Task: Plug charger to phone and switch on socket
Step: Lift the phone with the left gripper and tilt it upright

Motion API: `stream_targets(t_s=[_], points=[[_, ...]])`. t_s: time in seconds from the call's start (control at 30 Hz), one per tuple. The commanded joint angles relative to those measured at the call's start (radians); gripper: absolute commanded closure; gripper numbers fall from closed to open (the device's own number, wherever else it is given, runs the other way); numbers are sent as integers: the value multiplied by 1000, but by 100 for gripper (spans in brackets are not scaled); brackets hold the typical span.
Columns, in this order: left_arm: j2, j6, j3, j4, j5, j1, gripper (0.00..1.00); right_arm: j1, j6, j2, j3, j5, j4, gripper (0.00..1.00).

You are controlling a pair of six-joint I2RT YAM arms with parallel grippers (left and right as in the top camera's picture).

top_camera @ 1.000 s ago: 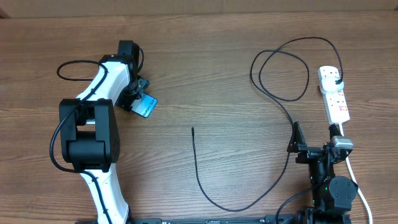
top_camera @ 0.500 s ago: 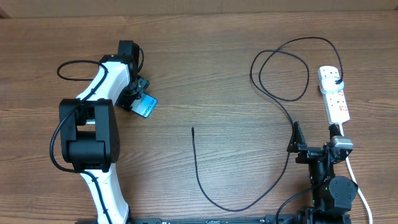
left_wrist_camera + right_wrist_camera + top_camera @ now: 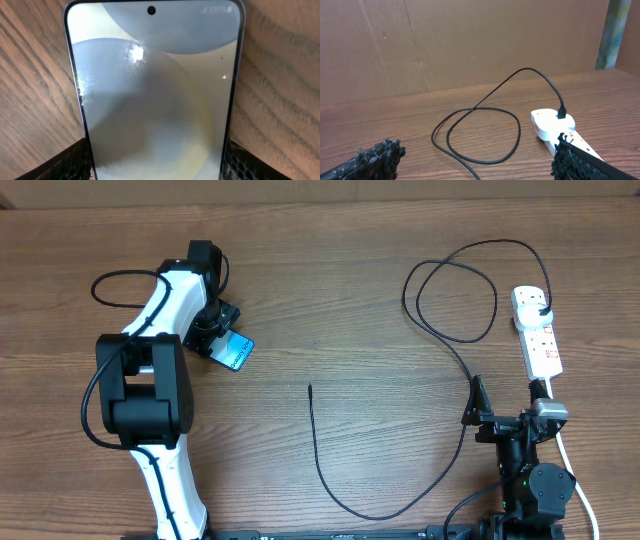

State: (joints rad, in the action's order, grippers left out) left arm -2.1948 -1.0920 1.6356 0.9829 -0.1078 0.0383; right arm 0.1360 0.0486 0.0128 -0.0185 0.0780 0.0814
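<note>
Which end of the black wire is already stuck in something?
The plug end: it sits in the white power strip. The thin tip lies loose on the table, plugged into nothing.

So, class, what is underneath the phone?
Wooden table shows on both sides of the phone; whatever lies directly beneath it is hidden by its body.

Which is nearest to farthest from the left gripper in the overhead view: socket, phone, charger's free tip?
From the left gripper:
1. phone, right at its fingers, on the left.
2. charger's free tip, near the centre.
3. socket, far right.
</note>
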Motion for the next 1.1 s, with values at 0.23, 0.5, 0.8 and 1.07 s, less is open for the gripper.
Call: stream_targets(t_s=[0.23, 0.5, 0.8, 1.07], points=[[-34, 16, 124, 96, 24, 2, 96, -6, 1, -10, 11, -6, -3, 0], [-34, 55, 201, 150, 51, 2, 96, -6, 1, -10, 11, -6, -3, 0], [-34, 128, 317, 156, 281, 17, 96, -6, 1, -10, 11, -6, -3, 0], [-34, 127, 380, 45, 606, 77, 96, -6, 1, -10, 11, -6, -3, 0]])
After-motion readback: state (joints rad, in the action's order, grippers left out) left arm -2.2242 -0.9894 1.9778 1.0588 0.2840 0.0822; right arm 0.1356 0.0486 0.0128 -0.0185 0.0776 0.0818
